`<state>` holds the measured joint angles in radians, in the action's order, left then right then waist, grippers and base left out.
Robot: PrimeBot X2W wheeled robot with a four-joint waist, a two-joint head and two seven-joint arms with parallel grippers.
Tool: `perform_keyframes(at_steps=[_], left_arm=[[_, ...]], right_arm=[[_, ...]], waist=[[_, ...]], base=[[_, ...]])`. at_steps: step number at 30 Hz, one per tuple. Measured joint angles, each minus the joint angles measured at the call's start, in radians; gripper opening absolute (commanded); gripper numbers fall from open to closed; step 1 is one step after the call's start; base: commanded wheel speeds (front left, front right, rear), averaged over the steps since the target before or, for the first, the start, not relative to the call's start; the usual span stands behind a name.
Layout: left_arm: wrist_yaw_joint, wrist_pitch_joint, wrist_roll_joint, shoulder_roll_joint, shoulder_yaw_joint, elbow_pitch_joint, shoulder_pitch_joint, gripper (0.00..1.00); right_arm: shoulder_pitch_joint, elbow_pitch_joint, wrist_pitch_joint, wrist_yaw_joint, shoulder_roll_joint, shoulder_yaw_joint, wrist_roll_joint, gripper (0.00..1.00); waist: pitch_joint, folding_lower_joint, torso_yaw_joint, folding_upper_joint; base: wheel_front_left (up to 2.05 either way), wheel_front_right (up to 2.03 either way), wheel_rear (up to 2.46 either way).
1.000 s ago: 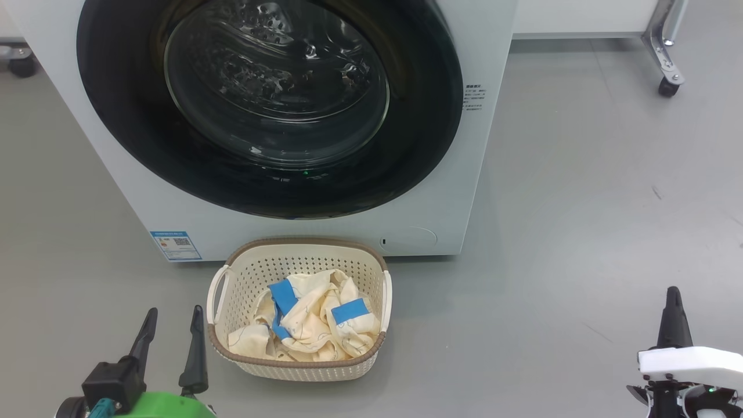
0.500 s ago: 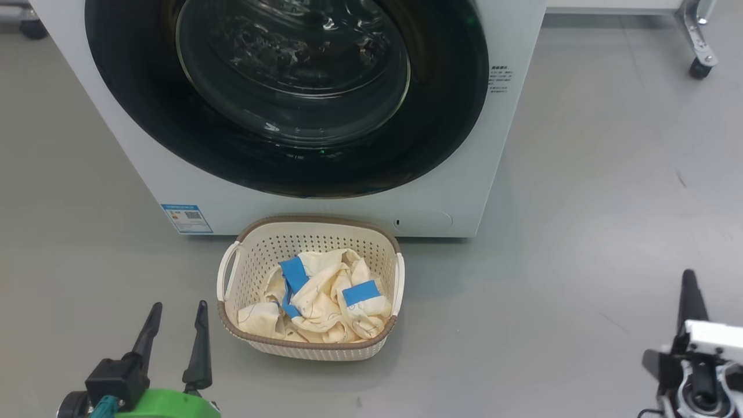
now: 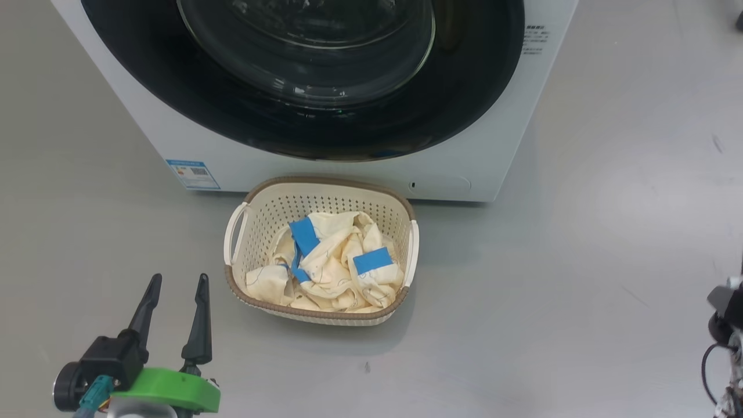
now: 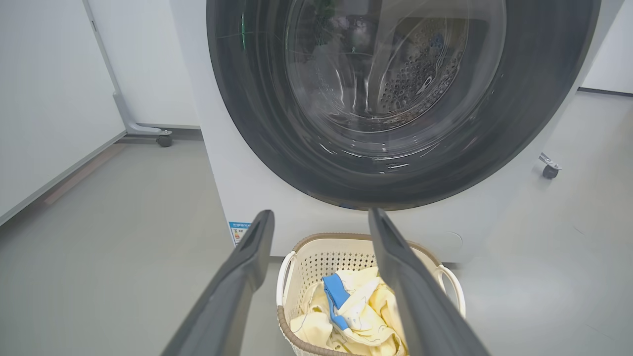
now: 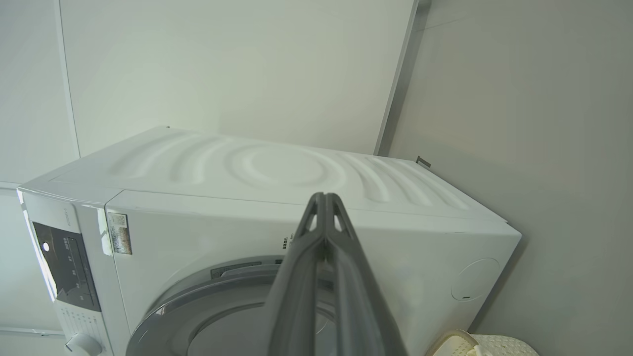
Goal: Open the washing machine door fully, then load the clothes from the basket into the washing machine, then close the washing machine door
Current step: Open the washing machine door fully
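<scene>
— Left gripper point(image 3: 179, 278) hangs near the basket point(image 3: 325, 181), fingers apart, holding nothing.
— And the right gripper point(image 5: 325, 198)?
— Fingers pressed together, empty, pointing at the washer point(image 3: 191, 151).
— Which way does the basket lie?
— Long axis along the washer's front, just below the shut door point(image 3: 232, 116), clothes point(image 3: 331, 267) heaped inside.
— Any view add more?
— Left wrist view: the drum point(image 4: 415, 79) through the glass. Right wrist view: the control panel point(image 5: 64, 267).
</scene>
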<state>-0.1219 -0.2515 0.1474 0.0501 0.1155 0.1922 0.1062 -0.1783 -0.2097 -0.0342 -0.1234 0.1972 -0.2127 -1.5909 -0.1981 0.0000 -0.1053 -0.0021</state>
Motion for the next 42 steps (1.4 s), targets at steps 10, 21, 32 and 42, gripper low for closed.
perform_keyframes(at_steps=[10, 21, 32, 42], left_arm=[[0.000, 0.000, 0.002, 0.008, -0.002, -0.025, 0.016, 1.00], [0.000, 0.000, 0.003, 0.008, 0.000, -0.048, 0.057, 1.00], [0.000, -0.004, 0.003, 0.005, 0.029, -0.079, 0.102, 1.00], [0.000, -0.004, 0.011, -0.001, 0.036, -0.086, 0.114, 1.00]], right_arm=[[-0.128, 0.015, 0.086, 0.000, 0.057, 0.015, -0.017, 0.00], [-0.278, 0.032, 0.167, 0.000, 0.115, 0.037, -0.023, 0.00], [-0.436, 0.041, 0.247, 0.000, 0.151, 0.102, -0.020, 0.00], [-0.537, 0.046, 0.307, 0.000, 0.175, 0.147, -0.015, 0.00]], waist=[[-0.078, 0.0000, -0.019, 0.0000], [-0.174, 0.0000, -0.050, 0.0000], [-0.260, 0.0001, -0.092, 0.0000], [-0.304, 0.0000, -0.138, -0.0001]], base=[[0.00, 0.00, 0.00], [0.00, 0.00, 0.00], [0.00, 0.00, 0.00], [0.00, 0.00, 0.00]])
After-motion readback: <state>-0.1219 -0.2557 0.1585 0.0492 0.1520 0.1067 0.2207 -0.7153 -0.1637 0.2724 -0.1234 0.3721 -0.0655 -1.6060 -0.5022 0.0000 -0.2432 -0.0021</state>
